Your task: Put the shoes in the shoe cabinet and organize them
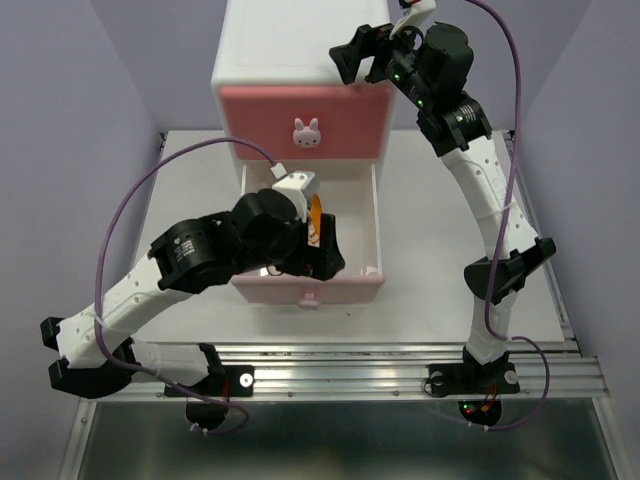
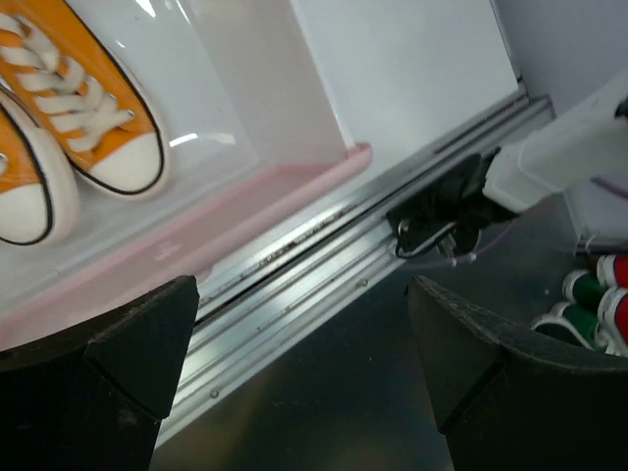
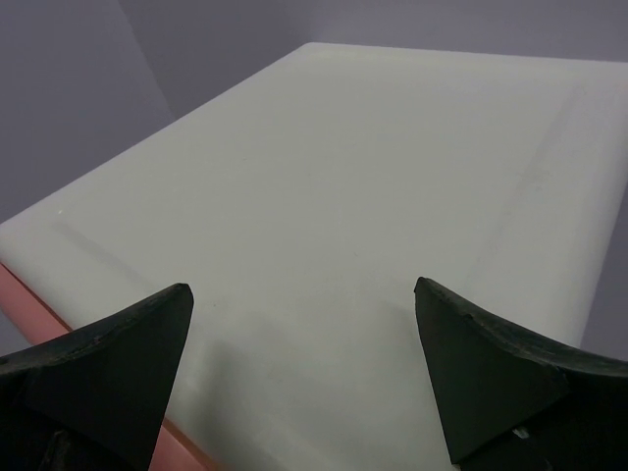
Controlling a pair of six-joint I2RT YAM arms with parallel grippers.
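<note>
The white shoe cabinet [image 1: 285, 40] stands at the back of the table. Its salmon-pink upper drawer [image 1: 345, 118] is shut. Its pale pink lower drawer [image 1: 368, 235] is pulled out. Two orange sneakers [image 2: 88, 103] with white laces lie side by side inside the open drawer; a bit of orange [image 1: 316, 222] shows in the top view. My left gripper [image 1: 325, 262] is open and empty above the drawer's front edge [image 2: 245, 201]. My right gripper [image 1: 362, 55] is open and empty above the cabinet's white top [image 3: 373, 177]. The white sneakers are out of view.
The metal rail [image 1: 400, 362] runs along the near table edge, with both arm bases on it. The right arm's base [image 2: 442, 211] shows in the left wrist view. Purple walls close in the table on the left and right.
</note>
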